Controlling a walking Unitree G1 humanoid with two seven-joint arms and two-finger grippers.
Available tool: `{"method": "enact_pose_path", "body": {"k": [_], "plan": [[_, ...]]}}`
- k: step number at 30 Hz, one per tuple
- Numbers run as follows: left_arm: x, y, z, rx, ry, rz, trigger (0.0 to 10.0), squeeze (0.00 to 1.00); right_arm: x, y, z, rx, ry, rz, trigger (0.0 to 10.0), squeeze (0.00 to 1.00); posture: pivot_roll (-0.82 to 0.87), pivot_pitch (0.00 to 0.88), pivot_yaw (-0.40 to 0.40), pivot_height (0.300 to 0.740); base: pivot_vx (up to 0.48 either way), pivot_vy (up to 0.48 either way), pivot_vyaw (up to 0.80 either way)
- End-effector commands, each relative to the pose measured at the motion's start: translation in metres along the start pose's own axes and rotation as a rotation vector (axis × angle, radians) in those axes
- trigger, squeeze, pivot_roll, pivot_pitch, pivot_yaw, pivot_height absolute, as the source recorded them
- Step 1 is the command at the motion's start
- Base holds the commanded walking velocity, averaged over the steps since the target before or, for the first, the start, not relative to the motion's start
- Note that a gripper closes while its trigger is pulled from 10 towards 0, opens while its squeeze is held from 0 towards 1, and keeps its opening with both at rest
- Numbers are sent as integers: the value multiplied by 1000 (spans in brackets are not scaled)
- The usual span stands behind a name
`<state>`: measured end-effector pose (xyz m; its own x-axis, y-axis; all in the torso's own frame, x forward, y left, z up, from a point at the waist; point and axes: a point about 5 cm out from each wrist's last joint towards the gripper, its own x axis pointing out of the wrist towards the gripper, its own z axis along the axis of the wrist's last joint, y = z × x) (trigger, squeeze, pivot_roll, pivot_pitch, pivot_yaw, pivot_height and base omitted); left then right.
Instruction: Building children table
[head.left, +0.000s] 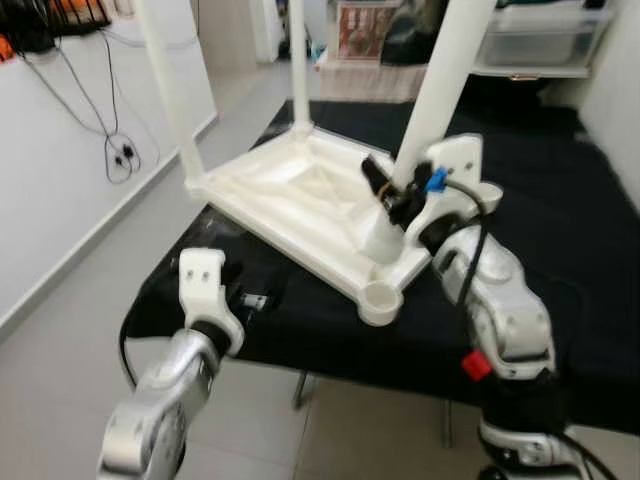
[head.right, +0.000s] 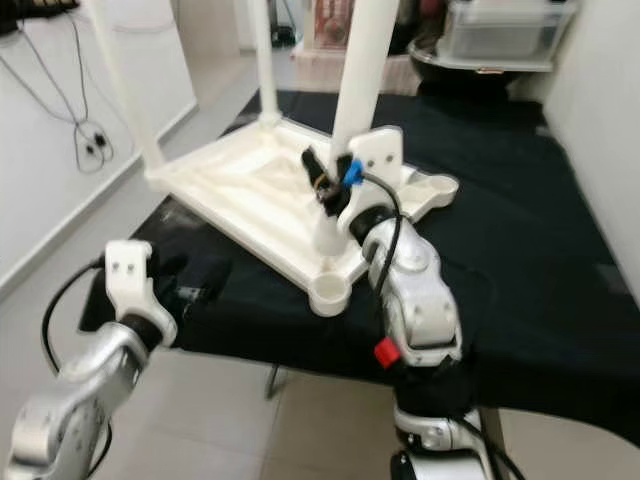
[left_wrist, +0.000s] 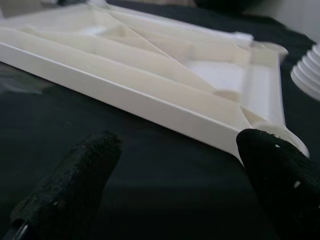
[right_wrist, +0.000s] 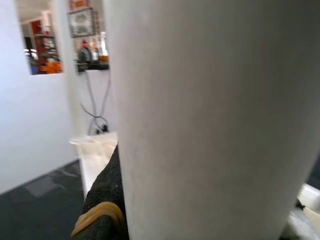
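A white children's table top (head.left: 300, 195) lies upside down on a black-covered surface (head.left: 560, 200). Two white legs stand up from it: one on the left (head.left: 170, 90) and one at the back (head.left: 300, 60). The front corner socket (head.left: 381, 297) is empty. My right gripper (head.left: 388, 200) is shut on the lower part of a third leg, its loose lower end over the table top; a black finger (right_wrist: 102, 200) presses against the leg (right_wrist: 210, 115). My left gripper (left_wrist: 170, 185) is open, low over the black cloth, facing the table top's near edge (left_wrist: 150, 105).
The black surface's front edge (head.left: 330, 355) drops to a tiled floor (head.left: 60, 370). On the left, cables (head.left: 115, 150) hang along a white wall. Plastic storage boxes (head.left: 540, 40) and clutter stand at the back.
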<state>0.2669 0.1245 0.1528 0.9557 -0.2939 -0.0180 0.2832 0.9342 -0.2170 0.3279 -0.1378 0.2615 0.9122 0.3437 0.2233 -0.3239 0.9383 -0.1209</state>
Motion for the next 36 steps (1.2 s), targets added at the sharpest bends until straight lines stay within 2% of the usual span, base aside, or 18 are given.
{"method": "enact_pose_path", "body": {"k": [1,4,7,8,11,14,15,16,18,21,23,28,29,32,34,36], "plan": [[-3,7,-4,32,18,18,10000,0,0,5,3,3,-14,21,10000,0,-75,113,54,740,0,0,0],[-8,8,-14,50,40,-2,10000,0,-1,7,-5,-8,11,37,10000,0,-74,100,57,740,0,0,0],[-8,7,-15,49,38,-9,10000,0,-1,8,-6,-9,15,41,10000,0,-74,100,57,740,0,0,0],[-12,3,-15,90,38,-83,10000,0,1,11,-8,3,14,101,10000,0,-68,111,65,740,0,0,0],[-14,1,-16,113,38,-116,10000,0,2,13,-9,4,10,136,10000,0,-68,111,65,740,0,0,0],[-24,-7,-23,146,34,-177,10000,0,9,24,-11,13,5,310,10000,0,-47,129,69,740,0,0,0],[-24,-7,-23,146,34,-177,10000,0,9,24,-11,13,5,310,10000,0,-47,129,69,740,0,0,0],[-28,-8,-23,138,20,-176,10000,0,11,34,-10,19,-7,457,10000,0,-43,139,68,740,0,0,0],[-32,-9,-22,128,3,-175,10000,0,10,44,-7,37,-20,639,10000,0,-37,148,64,740,0,0,0],[-33,-10,-22,131,4,-185,10000,0,10,45,-6,57,-19,698,10000,0,-36,148,62,740,0,0,0],[-34,-18,-20,163,-8,-229,10000,0,13,37,-4,80,-17,829,10000,0,-13,199,49,740,0,0,0],[-38,-25,-16,188,-33,-266,10000,0,15,26,2,116,-29,924,10000,0,3,213,46,740,0,0,0],[-42,-27,-14,202,-43,-272,10000,0,12,22,5,130,-38,976,10000,0,15,248,49,740,0,0,0],[-47,-28,-14,214,-53,-269,10000,0,6,18,8,153,-44,1040,10000,0,22,249,52,740,0,0,0],[-56,-31,-14,239,-71,-254,10000,0,-1,8,8,184,-33,1139,10000,0,41,258,60,740,0,0,0],[-59,-31,-14,252,-80,-250,10000,0,-1,3,9,181,-34,1169,10000,0,51,261,69,740,0,0,0]]}}
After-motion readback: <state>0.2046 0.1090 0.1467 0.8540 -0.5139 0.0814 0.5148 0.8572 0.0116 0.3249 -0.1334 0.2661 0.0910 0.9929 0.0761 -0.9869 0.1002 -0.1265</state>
